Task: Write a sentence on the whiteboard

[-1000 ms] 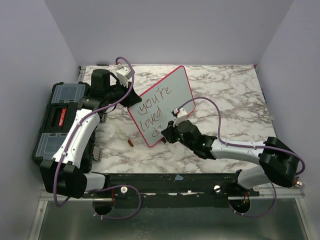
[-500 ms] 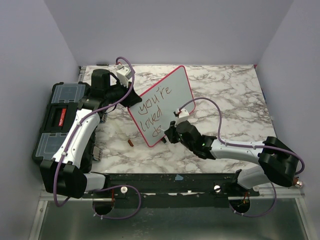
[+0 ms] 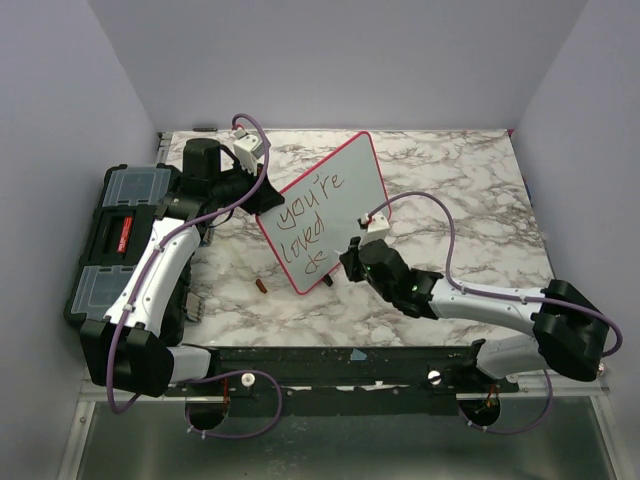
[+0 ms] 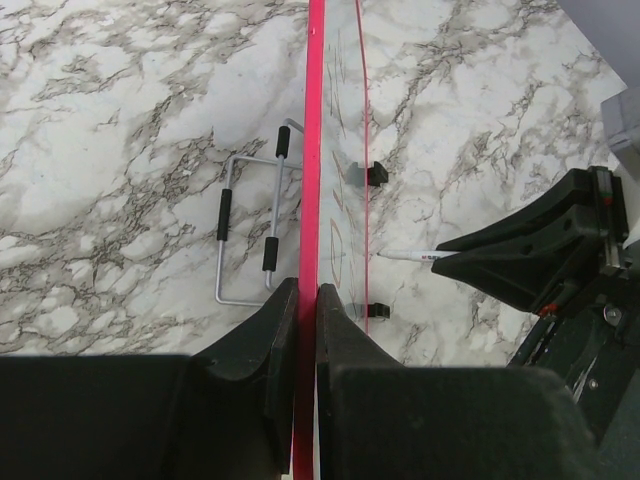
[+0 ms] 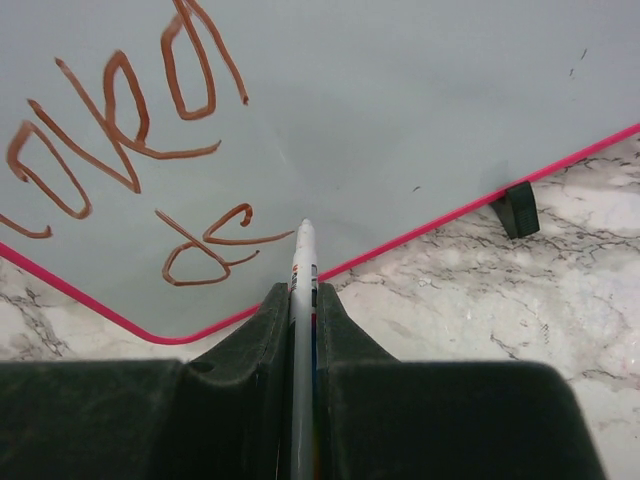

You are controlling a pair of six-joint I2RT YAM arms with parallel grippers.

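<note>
Left hand clamped the red-framed whiteboard; right hand gripped one marker.
Board stood tilted at desk centre, toolbox at 9 o'clock; two words legible, third scrawl not; marker barrel visible between fingers, tip contact unclear.

One whiteboard, one marker, one black toolbox, one wire stand.
</note>
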